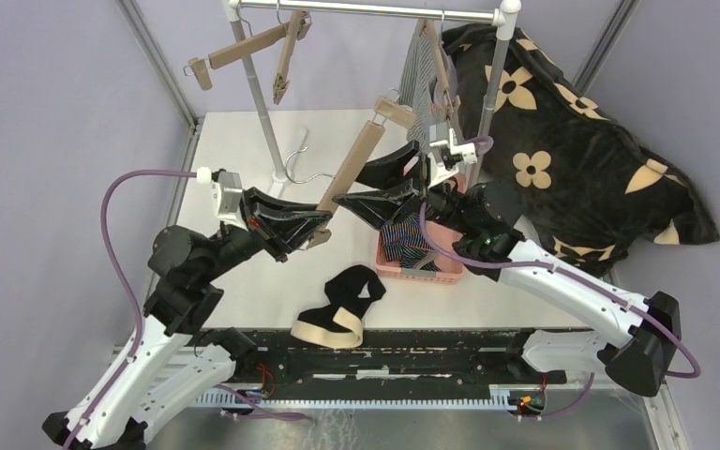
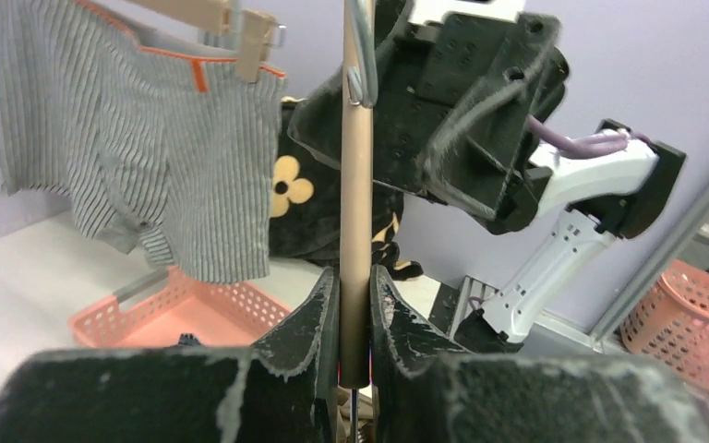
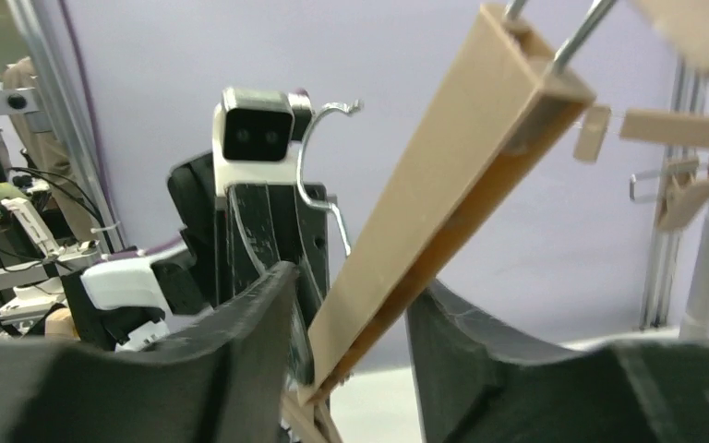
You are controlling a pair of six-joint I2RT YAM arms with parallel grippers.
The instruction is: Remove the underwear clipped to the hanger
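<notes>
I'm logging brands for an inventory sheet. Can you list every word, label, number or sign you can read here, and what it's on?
None can be read.
The black cushion bears only beige flower and star shapes, no letters.
The grey striped underwear shows orange trim but no label.
The tan hanger and the pink basket are plain.

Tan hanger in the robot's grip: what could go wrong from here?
The left gripper pinches the tan hanger only near one end, so it may twist or slip. The right gripper stands open around it, giving no support yet. The grey striped underwear hangs clipped close by; a swung hanger might snag it.
</notes>
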